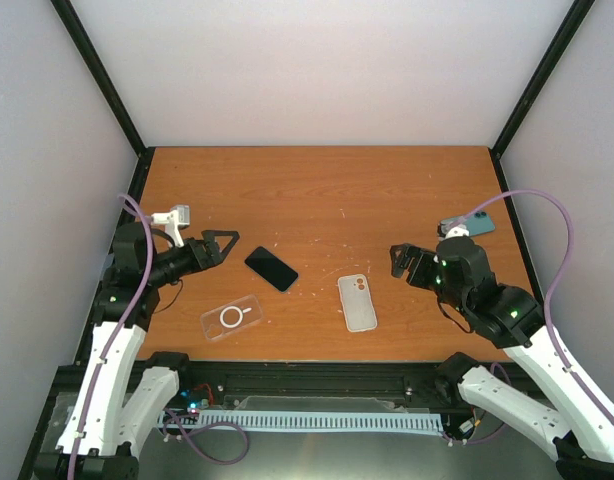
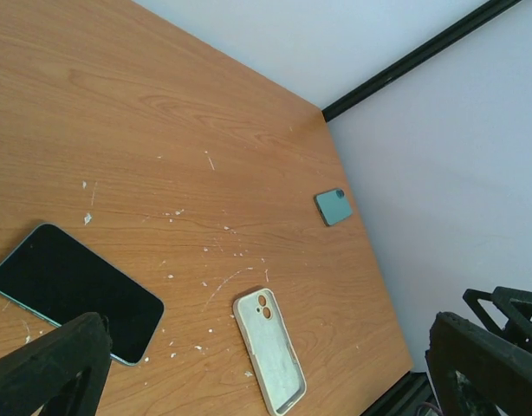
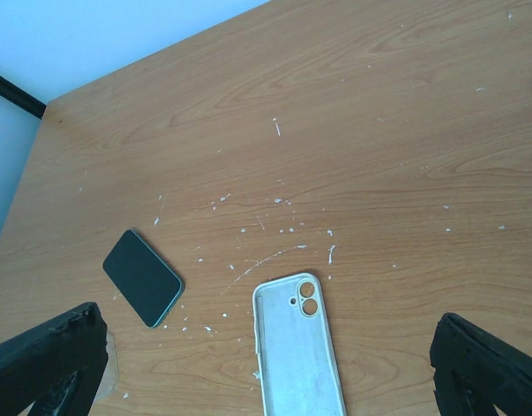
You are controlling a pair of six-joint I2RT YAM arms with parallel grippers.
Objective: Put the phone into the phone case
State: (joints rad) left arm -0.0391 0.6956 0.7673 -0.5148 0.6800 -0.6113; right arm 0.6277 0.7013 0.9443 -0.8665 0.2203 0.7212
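– Near the middle of the worktop [image 1: 387,190], where is the phone?
– Left of centre, the phone [image 1: 271,268] lies flat with its dark screen up. To its right and nearer the arms lies the pale phone case [image 1: 357,302], hollow side up. The two are apart.
– And the arms?
– The left gripper [image 1: 219,247] hovers just left of the phone, fingers spread wide and holding nothing. The right gripper [image 1: 400,261] hovers right of the phone case, equally spread and empty.
– Anything else?
– A clear case [image 1: 231,318] with a white ring lies front-left, and a teal phone [image 1: 477,222] lies by the right edge.
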